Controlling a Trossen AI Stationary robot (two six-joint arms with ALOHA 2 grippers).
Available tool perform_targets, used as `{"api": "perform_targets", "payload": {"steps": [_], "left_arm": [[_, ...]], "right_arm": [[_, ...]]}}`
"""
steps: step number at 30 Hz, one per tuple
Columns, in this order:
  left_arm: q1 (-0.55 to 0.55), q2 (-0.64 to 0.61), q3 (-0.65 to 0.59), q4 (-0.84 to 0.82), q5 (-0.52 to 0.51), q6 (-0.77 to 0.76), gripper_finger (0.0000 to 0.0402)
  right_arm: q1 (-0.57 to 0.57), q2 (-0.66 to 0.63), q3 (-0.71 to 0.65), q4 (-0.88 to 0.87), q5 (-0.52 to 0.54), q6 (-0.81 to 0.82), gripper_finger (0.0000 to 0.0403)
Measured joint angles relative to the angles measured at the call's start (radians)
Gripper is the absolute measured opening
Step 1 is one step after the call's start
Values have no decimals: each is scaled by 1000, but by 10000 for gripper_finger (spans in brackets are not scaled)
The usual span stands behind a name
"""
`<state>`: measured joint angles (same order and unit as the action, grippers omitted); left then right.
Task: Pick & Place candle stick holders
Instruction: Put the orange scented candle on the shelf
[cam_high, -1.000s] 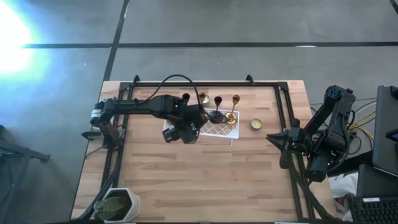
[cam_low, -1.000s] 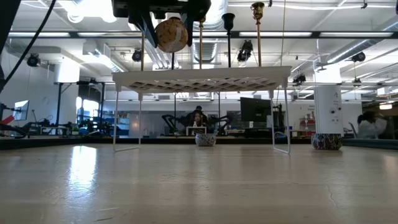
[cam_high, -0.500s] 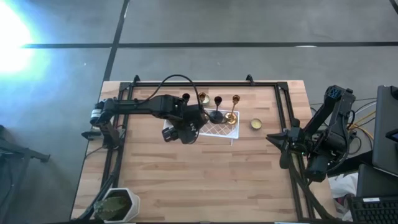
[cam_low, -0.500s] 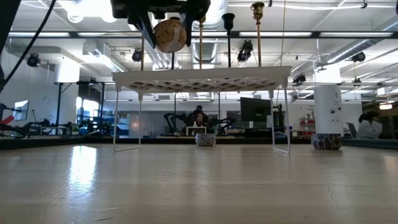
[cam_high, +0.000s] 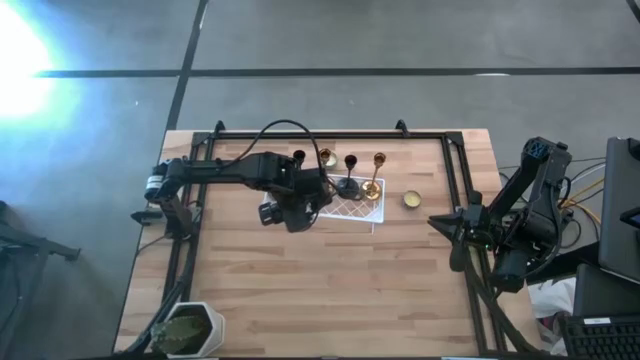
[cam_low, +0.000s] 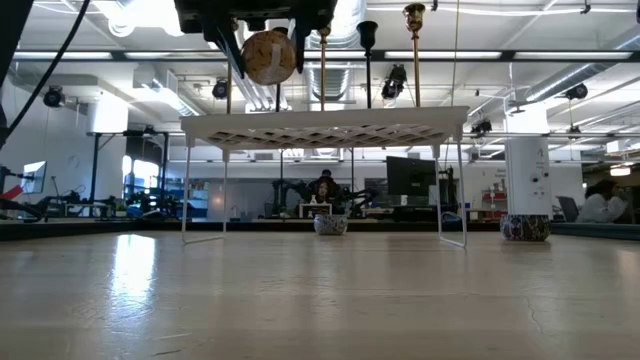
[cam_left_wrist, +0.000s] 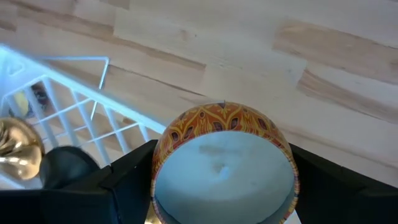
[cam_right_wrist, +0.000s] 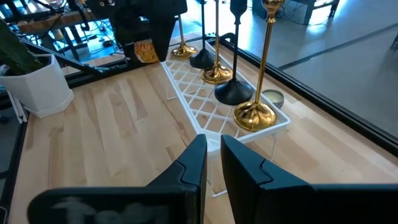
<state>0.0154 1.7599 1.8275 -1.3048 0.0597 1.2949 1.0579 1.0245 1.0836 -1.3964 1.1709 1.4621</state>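
The left gripper (cam_high: 283, 213) hangs over the near-left corner of the white tray (cam_high: 362, 212), its fingers (cam_left_wrist: 127, 180) clamped on a round orange-patterned tin (cam_left_wrist: 222, 163) with a pale blue top. In the low view that tin (cam_low: 268, 57) is lifted clear above the tray's lattice top (cam_low: 325, 122), gripped from above.

The holders stand upright on the tray. From the right wrist view, a gold holder (cam_right_wrist: 256, 114) is at the tray's near-right corner, with a black holder (cam_right_wrist: 233, 92) just beside it, then another gold holder (cam_right_wrist: 216, 74), another black holder (cam_right_wrist: 203, 59) and a third gold one (cam_right_wrist: 183, 50) farther along toward the left arm.

A low candle (cam_high: 411, 200) sits on the table (cam_high: 330, 300) just right of the tray. A white planter (cam_high: 190, 328) stands at the near-left corner.

The right gripper (cam_right_wrist: 212, 155) waits at the table's right edge, its fingers together and holding nothing, pointing at the tray.
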Motion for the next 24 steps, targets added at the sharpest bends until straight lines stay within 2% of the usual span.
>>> {"api": "perform_targets", "payload": {"steps": [4, 24], "left_arm": [[3, 0, 0, -22, 9, 65, 303], [56, 3, 0, -60, 13, 175, 305]], "right_arm": [[0, 0, 0, 0, 0, 0, 43], [0, 0, 0, 0, 0, 0, 43]]}}
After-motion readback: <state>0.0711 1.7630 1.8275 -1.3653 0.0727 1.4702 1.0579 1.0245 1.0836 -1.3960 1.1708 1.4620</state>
